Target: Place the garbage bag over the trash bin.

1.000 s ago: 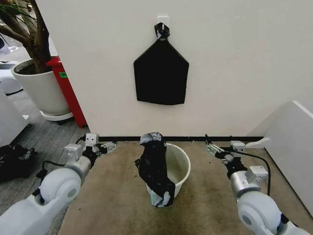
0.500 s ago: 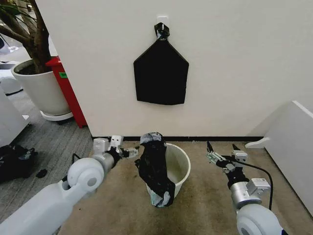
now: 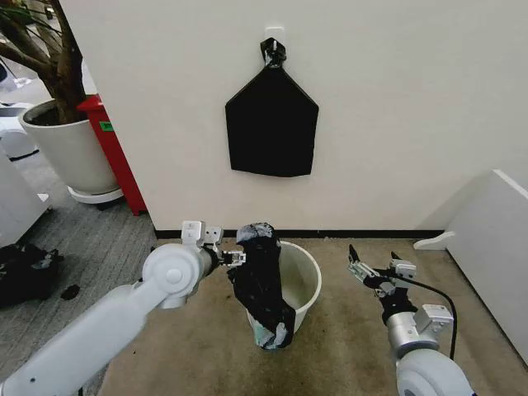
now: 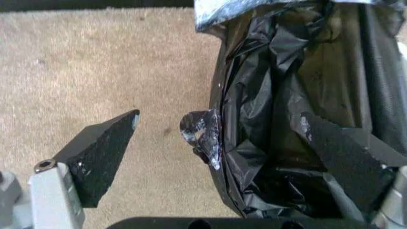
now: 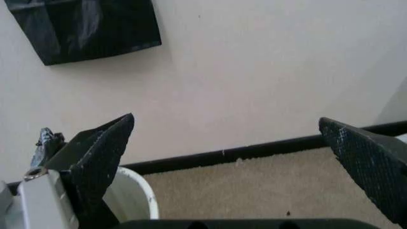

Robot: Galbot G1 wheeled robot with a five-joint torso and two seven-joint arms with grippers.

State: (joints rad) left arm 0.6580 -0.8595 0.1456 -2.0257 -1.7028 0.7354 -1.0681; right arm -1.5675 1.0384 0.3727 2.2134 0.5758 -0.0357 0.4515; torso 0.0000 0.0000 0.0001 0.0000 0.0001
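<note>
Garbage bag film hangs bunched over the left side of the trash bin, draped from above the rim down the outer wall almost to the carpet floor, so most of the bin's mouth is uncovered. We judge the bag has yet to be spread around the rim. Our left gripper sits right at the bag's upper edge, fingers apart; in the left wrist view the left gripper straddles a crinkled fold of the garbage bag, one fingertip over bare carpet and the other against the black film, which suits pinching that fold to pull it outward. Nothing is clamped yet.

Our right gripper hovers on the bin's other side, well apart from it, fingers also spread, seemingly waiting to take the opposite edge. Its wrist camera looks past the right gripper toward the white wall and black baseboard, with the bin's rim at one corner.

On the wall above hangs a flat black bundle, and a large plant pot stands off to the left.
</note>
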